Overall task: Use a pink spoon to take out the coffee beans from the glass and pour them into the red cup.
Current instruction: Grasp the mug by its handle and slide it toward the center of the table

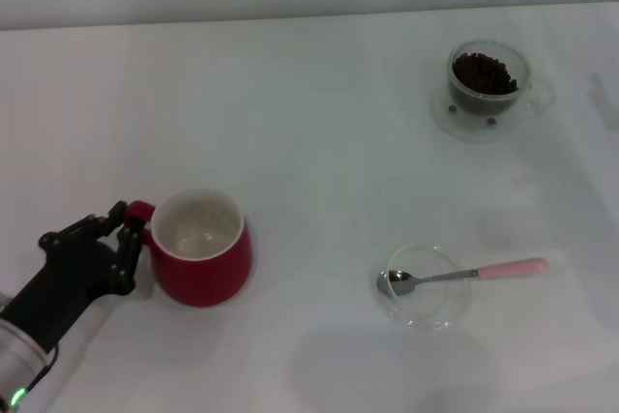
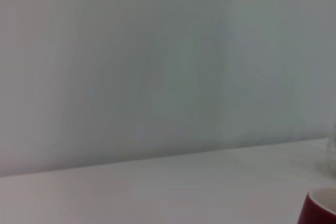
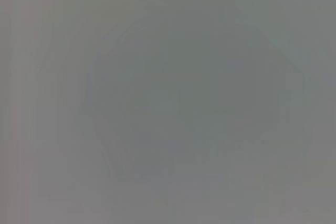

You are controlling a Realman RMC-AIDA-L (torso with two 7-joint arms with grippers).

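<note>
The red cup [image 1: 203,250] stands at the front left with its white inside bare; a sliver of it shows in the left wrist view [image 2: 319,209]. My left gripper [image 1: 127,248] is at the cup's handle, its black fingers [image 1: 118,216] closed on the handle. The pink spoon [image 1: 464,275] lies with its metal bowl in a shallow clear glass dish [image 1: 426,307] at the front right. The glass [image 1: 486,79] with the coffee beans [image 1: 484,73] stands on its saucer at the back right. My right gripper is out of view.
The white table [image 1: 319,132] ends at a pale wall at the back. A few beans lie on the saucer under the glass. The right wrist view shows only flat grey.
</note>
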